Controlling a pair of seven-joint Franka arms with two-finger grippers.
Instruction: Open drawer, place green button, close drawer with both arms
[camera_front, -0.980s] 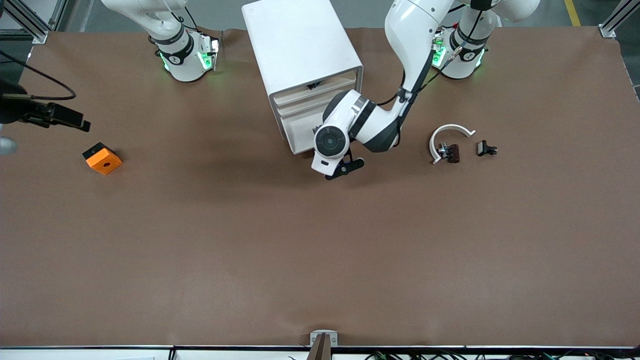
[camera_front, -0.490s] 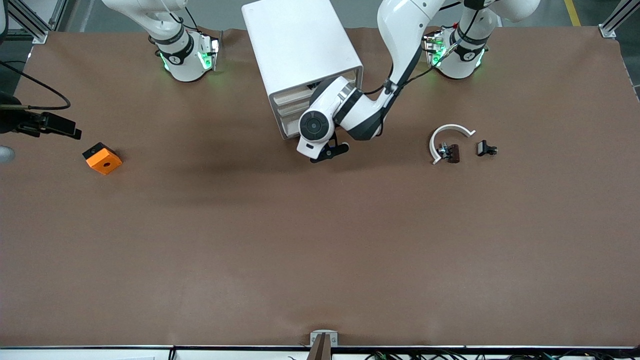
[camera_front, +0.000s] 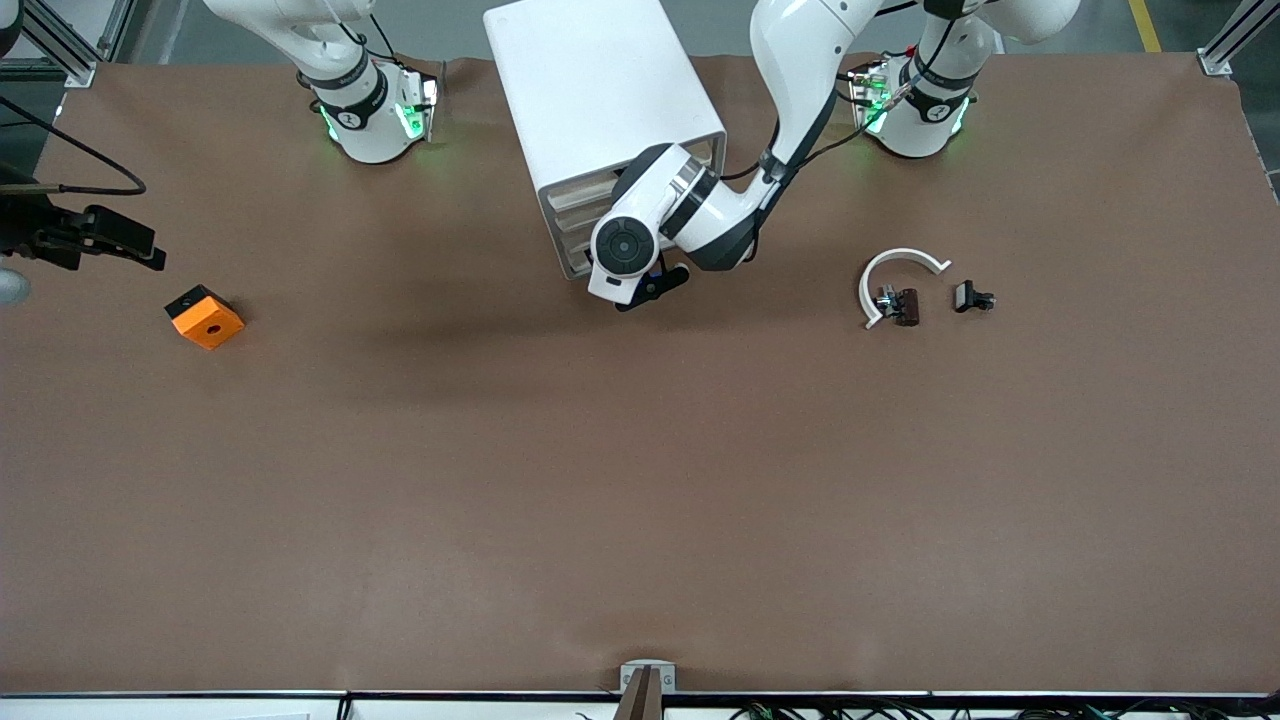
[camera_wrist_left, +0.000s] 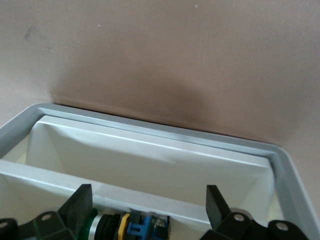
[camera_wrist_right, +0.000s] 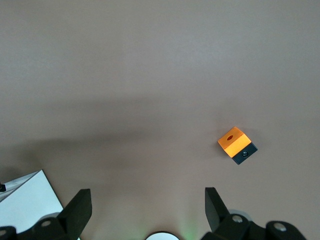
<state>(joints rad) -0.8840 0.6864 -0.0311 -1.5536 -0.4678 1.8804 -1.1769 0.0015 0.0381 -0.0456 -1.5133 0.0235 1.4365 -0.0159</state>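
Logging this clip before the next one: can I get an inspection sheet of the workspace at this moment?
Surface: brown table cover.
Job's things: drawer shut in the white cabinet; button lies inside it.
Clutter: orange block; dark brown part with white curved strip; small black part beside it.
Hands: left hand open by the drawer; right hand open above the table near the orange block.
Cables: black cable by the right hand.
Surroundings: metal frame post at a table corner.

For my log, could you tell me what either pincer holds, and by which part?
Nothing: the left pincer gapes by the drawer, the button lying in it ungripped; the right pincer is open over the table.
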